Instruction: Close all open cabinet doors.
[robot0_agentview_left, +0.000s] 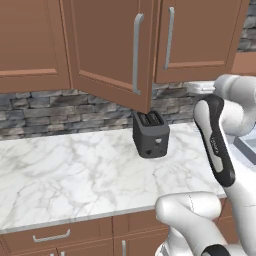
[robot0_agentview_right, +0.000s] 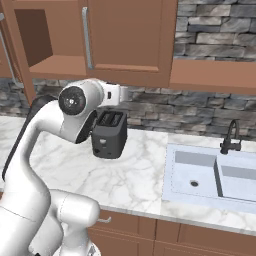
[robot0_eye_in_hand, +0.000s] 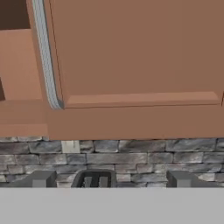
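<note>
One cabinet door (robot0_agentview_left: 107, 50) stands swung out over the counter, its silver bar handle (robot0_agentview_left: 136, 52) near the free edge. Behind it the cabinet's opening (robot0_agentview_right: 45, 47) shows a bare shelf. The neighbouring door (robot0_agentview_right: 131, 35) to the right is flush shut, with its handle (robot0_eye_in_hand: 46, 57) close in front of the hand. My gripper (robot0_eye_in_hand: 111, 179) is open, with the fingertips (robot0_eye_in_hand: 41, 178) far apart and nothing between them. It hangs below the shut door's lower edge, pointing at the stone wall, clear of both doors.
A dark toaster (robot0_agentview_left: 150, 132) stands on the marble counter (robot0_agentview_left: 65, 170) under the open door. A sink (robot0_agentview_right: 200, 172) with a black faucet (robot0_agentview_right: 231, 136) lies to the right. Drawer fronts (robot0_agentview_left: 50, 236) run below the counter edge.
</note>
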